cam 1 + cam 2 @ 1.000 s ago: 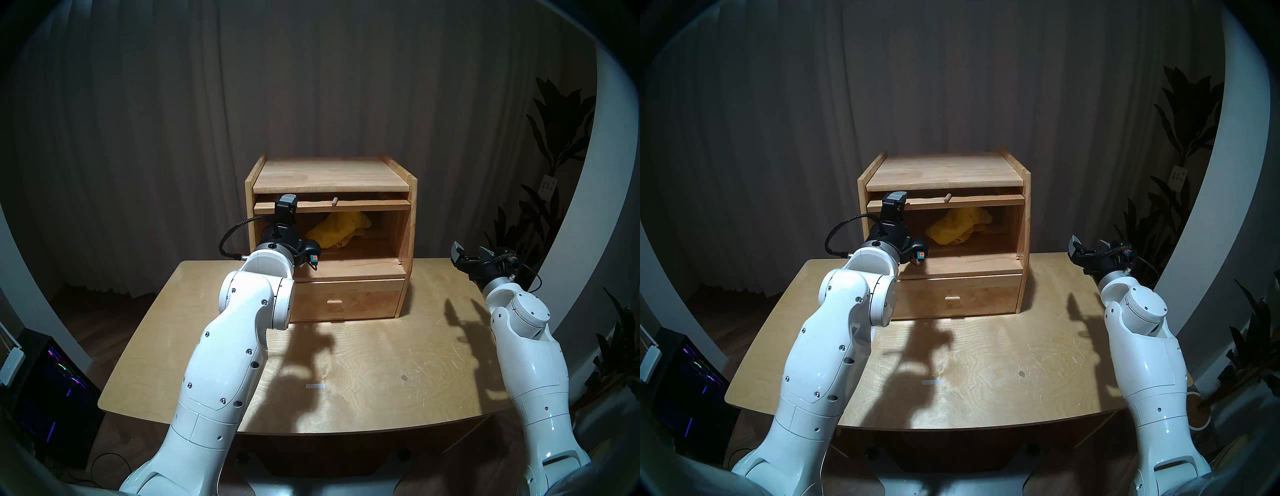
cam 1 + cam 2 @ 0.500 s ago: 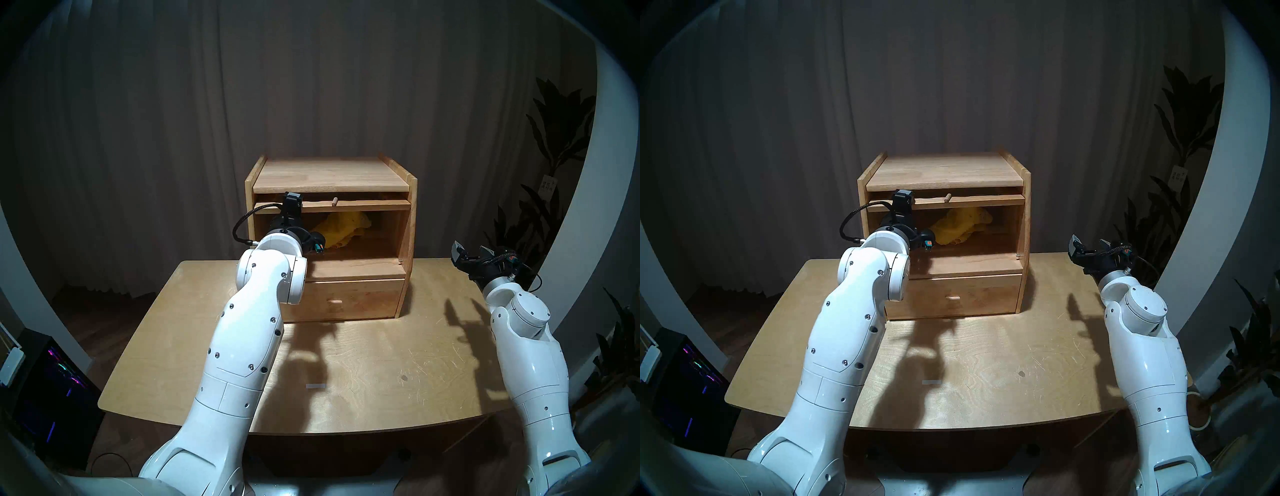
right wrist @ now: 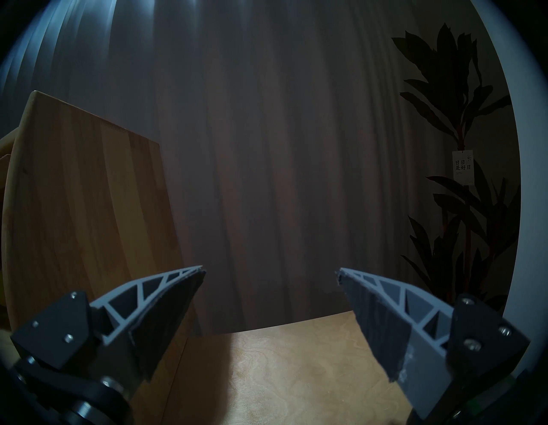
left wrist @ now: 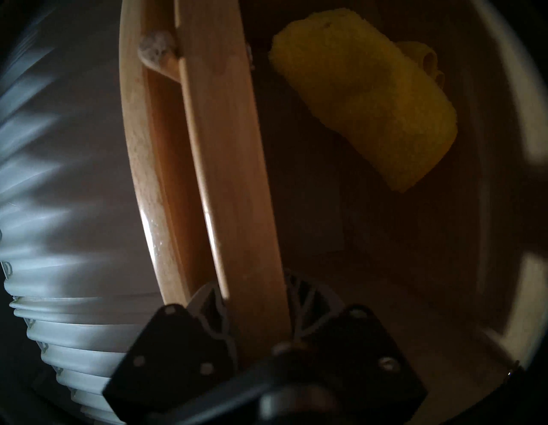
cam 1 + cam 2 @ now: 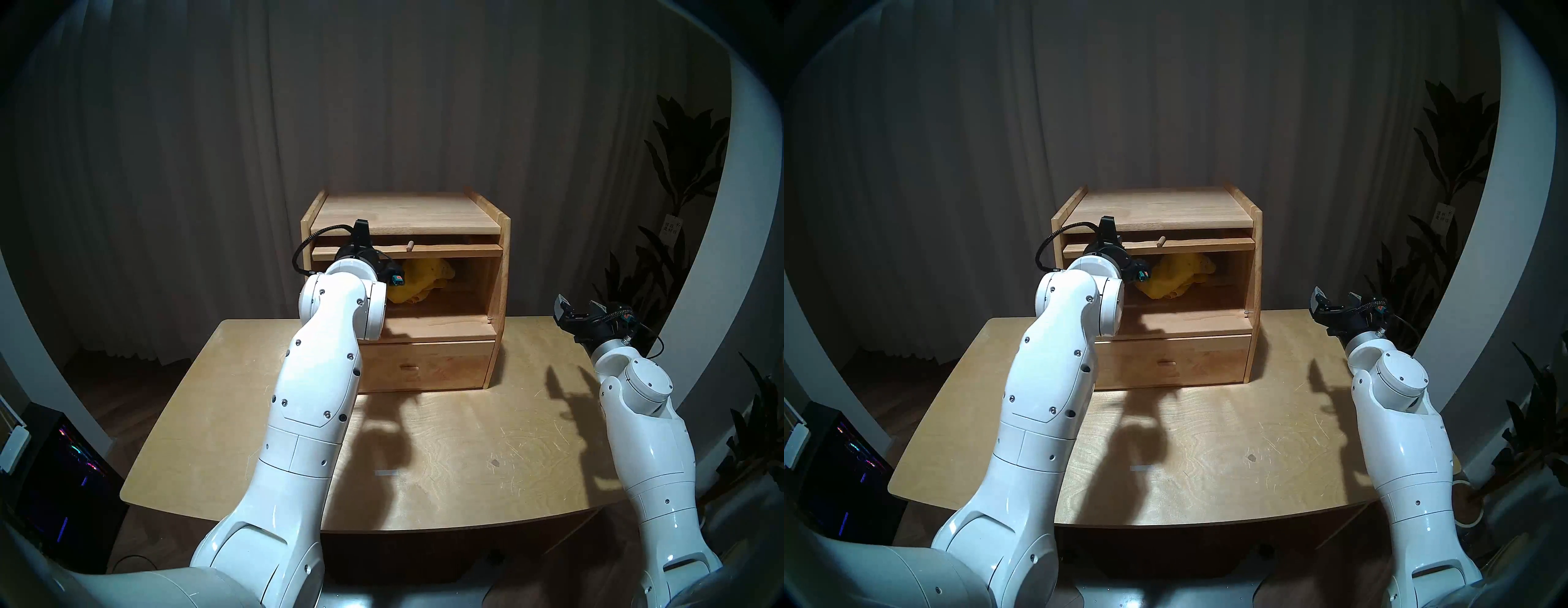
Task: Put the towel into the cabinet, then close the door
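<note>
The yellow towel lies crumpled inside the upper compartment of the wooden cabinet; it also shows in the left wrist view. The door lies flat and raised under the cabinet top, its peg knob pointing forward. My left gripper is at the door's left front edge. In the left wrist view the door panel runs between my two fingers, which close on it. My right gripper is open and empty, over the table's right side.
The cabinet's lower drawer is shut. The cabinet stands at the back of a wooden table with a small white tape mark. A plant stands at the right, a curtain behind, a dark computer case at lower left.
My left arm has moved forward a little to the door's edge. The door, towel and right arm have not moved.
</note>
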You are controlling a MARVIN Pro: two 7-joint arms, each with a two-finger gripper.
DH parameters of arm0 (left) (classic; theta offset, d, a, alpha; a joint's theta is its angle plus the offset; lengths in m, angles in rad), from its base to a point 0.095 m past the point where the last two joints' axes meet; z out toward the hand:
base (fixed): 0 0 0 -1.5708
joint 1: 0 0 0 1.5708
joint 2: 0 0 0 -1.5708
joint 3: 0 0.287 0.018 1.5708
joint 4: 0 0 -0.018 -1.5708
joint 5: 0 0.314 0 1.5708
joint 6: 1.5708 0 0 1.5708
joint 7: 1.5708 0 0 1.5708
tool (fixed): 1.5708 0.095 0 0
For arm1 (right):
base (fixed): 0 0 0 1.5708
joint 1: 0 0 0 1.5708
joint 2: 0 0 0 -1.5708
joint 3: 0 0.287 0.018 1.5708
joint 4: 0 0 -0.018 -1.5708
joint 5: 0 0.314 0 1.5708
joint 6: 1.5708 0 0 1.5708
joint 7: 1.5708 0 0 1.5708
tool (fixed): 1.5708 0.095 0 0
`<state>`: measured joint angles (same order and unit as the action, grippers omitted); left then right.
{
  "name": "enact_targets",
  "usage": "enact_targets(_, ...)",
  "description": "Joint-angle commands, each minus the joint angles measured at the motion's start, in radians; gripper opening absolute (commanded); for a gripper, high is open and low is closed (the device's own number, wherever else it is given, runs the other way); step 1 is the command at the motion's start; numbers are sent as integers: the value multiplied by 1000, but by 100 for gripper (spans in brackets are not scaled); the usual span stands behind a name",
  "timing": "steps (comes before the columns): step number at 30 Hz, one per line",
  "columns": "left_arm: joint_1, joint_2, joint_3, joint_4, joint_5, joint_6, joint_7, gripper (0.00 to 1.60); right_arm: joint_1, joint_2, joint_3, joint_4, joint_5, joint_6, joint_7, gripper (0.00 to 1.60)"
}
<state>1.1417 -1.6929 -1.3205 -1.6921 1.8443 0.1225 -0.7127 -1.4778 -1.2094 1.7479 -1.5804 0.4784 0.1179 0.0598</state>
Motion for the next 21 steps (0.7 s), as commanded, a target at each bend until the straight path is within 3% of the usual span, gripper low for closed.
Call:
enact_targets(1, 32, 0, 30, -129, 5, -14, -8, 0, 11, -2, 1, -25, -1, -17, 2, 160)
enact_targets(12, 90, 12, 52, -204, 33, 1, 44, 0, 13, -4, 2, -21, -5, -13, 1, 160)
enact_targets(21, 163, 39, 28, -282, 58, 42, 72, 0, 14, -6, 3, -20, -8, -13, 3, 160)
